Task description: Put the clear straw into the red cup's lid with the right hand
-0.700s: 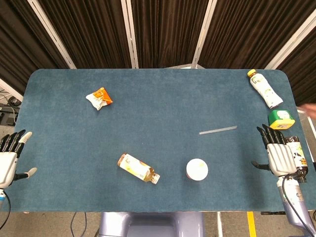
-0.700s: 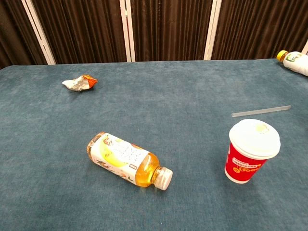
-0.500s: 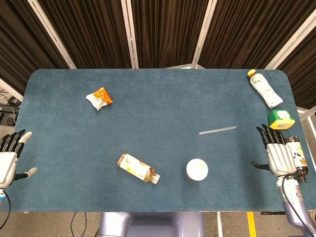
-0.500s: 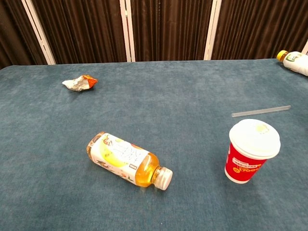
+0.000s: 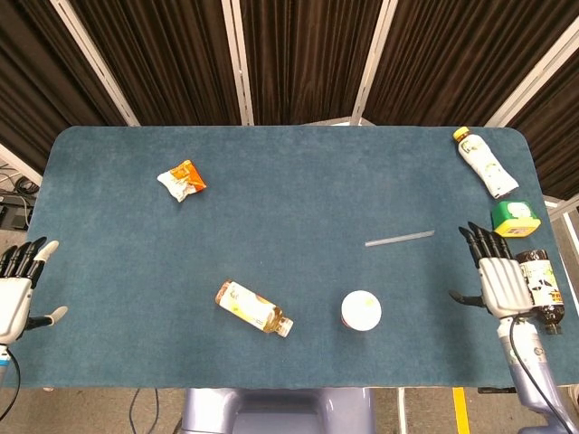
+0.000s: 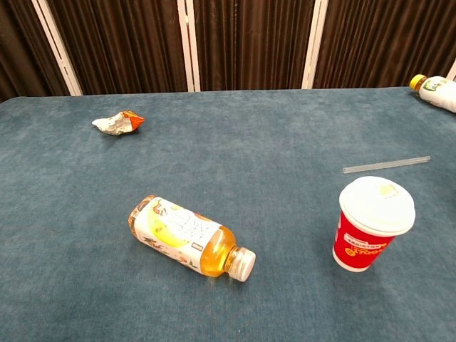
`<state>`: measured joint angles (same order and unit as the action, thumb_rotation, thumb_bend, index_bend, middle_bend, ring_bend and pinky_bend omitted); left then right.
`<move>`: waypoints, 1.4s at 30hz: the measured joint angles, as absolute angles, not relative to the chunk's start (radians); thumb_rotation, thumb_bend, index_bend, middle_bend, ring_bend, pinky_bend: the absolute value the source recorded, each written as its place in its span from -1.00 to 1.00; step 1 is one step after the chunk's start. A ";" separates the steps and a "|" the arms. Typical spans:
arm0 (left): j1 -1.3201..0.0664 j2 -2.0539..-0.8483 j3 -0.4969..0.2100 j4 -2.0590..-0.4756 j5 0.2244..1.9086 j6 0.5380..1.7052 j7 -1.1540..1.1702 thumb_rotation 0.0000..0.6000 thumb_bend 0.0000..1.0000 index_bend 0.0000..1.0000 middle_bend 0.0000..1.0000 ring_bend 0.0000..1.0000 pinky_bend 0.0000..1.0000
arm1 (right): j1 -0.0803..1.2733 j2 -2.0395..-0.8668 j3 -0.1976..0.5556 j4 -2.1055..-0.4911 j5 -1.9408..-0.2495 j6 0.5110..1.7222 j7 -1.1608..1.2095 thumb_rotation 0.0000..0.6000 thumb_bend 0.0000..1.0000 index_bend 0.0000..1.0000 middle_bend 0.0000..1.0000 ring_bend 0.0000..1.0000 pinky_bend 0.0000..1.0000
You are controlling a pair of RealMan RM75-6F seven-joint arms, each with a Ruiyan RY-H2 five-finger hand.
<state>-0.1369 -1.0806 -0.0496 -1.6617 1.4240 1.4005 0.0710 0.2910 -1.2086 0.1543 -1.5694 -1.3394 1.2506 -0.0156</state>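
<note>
The clear straw (image 5: 399, 240) lies flat on the blue table, also visible in the chest view as the straw (image 6: 386, 165) behind the cup. The red cup (image 6: 369, 224) stands upright with its white lid (image 5: 361, 309) on, near the table's front edge. My right hand (image 5: 497, 278) hovers at the right edge of the table, fingers spread and holding nothing, well right of the straw. My left hand (image 5: 18, 287) is off the table's left edge, fingers apart and empty. Neither hand shows in the chest view.
A yellow juice bottle (image 5: 253, 308) lies on its side left of the cup. A crumpled snack wrapper (image 5: 182, 179) sits at the back left. At the right edge are a lying bottle (image 5: 486, 162), a green-capped jar (image 5: 516, 218) and a dark bottle (image 5: 544, 281).
My right hand has shifted slightly left and away from me, toward the table. The straw, cup and left hand have not moved.
</note>
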 measured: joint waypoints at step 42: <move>-0.149 -1.073 -0.059 -1.668 1.405 1.378 0.059 1.00 -0.78 -1.00 -1.00 -1.00 -1.00 | 0.666 -1.665 0.292 -1.136 -0.946 0.929 -0.324 1.00 -0.40 0.01 -0.59 -1.00 -1.00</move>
<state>-0.1491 -1.0733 -0.0587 -1.6684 1.4050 1.3784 0.0587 0.6659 -1.6648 0.2921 -1.1360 -0.9462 0.9295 -0.3243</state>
